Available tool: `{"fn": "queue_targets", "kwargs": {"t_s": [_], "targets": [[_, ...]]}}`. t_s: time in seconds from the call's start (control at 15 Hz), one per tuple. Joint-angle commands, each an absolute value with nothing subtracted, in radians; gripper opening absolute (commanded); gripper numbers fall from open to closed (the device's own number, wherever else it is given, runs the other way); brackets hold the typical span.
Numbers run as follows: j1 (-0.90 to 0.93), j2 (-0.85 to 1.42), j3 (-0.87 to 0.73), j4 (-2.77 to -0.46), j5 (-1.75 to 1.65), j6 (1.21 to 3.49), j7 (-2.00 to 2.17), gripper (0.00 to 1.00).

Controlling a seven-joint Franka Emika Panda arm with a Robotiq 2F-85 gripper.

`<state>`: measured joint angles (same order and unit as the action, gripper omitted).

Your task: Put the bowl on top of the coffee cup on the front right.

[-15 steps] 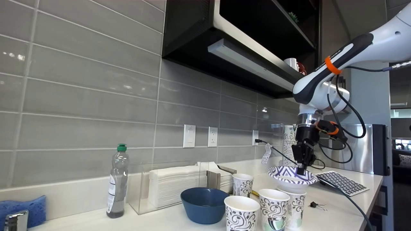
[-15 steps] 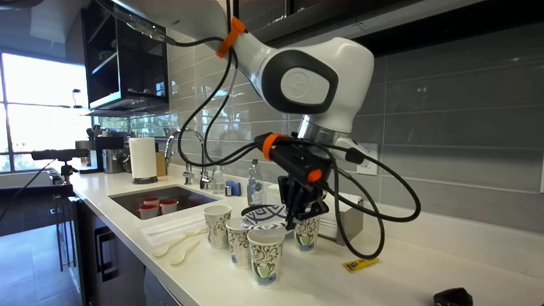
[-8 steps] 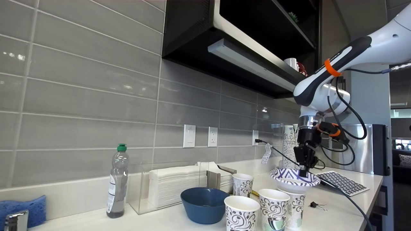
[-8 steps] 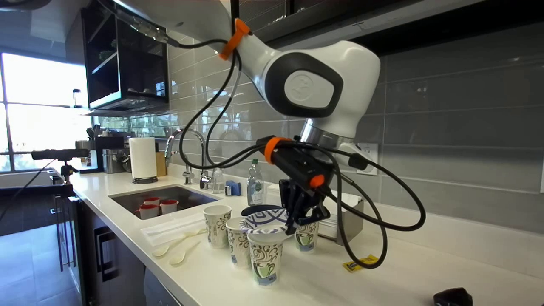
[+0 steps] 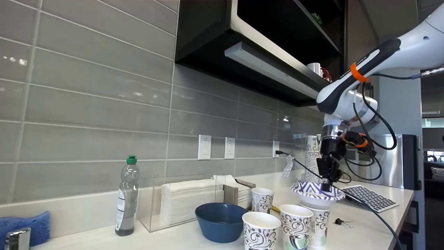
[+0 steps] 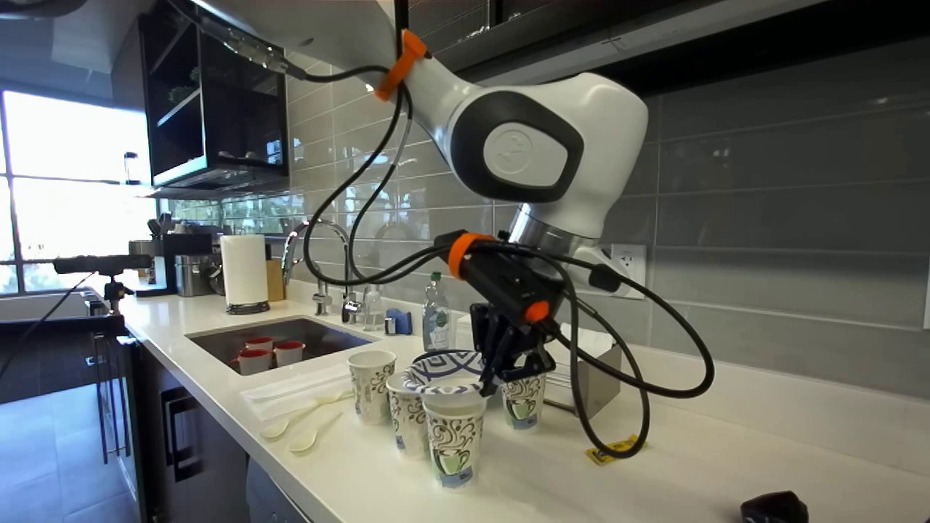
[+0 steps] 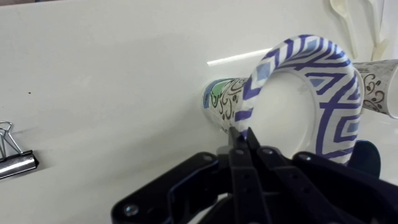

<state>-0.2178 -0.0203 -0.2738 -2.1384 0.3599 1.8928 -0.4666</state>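
Observation:
The bowl, white with a dark blue pattern [image 5: 312, 188], also shows in an exterior view [image 6: 443, 367] and in the wrist view [image 7: 284, 105]. My gripper [image 7: 244, 133] is shut on its rim, one fingertip outside and one inside. The bowl is roughly level over the front right coffee cup [image 6: 455, 443], which stands upright. That cup shows partly under the bowl in the wrist view [image 7: 225, 98] and in an exterior view [image 5: 319, 225]. The bowl's base overlaps the cup's mouth; I cannot tell whether they touch. The mouth is mostly hidden.
Similar cups [image 6: 372, 388] [image 6: 405, 421] [image 6: 523, 401] stand close by. A plain blue bowl [image 5: 220, 224] and a napkin holder [image 5: 194, 198] stand near them. White spoons [image 6: 309, 432], a yellow packet [image 6: 614, 450] and a binder clip [image 7: 18, 165] lie on the counter. A cable loop hangs beside the gripper.
The gripper has lowered slightly with the bowl, first shifting a little right, then back left in the exterior views. The bowl stays in its grip and the cups have not moved.

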Motion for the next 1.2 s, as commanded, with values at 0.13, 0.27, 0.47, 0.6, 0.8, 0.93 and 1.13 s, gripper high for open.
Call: {"fn": "queue_targets", "kwargs": {"t_s": [0.13, 0.27, 0.47, 0.6, 0.8, 0.93, 1.13], "targets": [[-0.226, -0.017, -0.266, -2.132, 0.406, 1.886, -0.493, 0.01], [-0.226, -0.016, -0.266, -2.135, 0.397, 1.895, -0.492, 0.01], [-0.226, -0.013, -0.266, -2.136, 0.392, 1.898, -0.492, 0.01], [-0.225, -0.013, -0.265, -2.138, 0.389, 1.9, -0.493, 0.01], [-0.226, -0.008, -0.265, -2.14, 0.386, 1.908, -0.492, 0.01], [-0.227, -0.007, -0.265, -2.14, 0.388, 1.91, -0.493, 0.01], [-0.227, -0.005, -0.265, -2.14, 0.39, 1.911, -0.493, 0.01]]}}
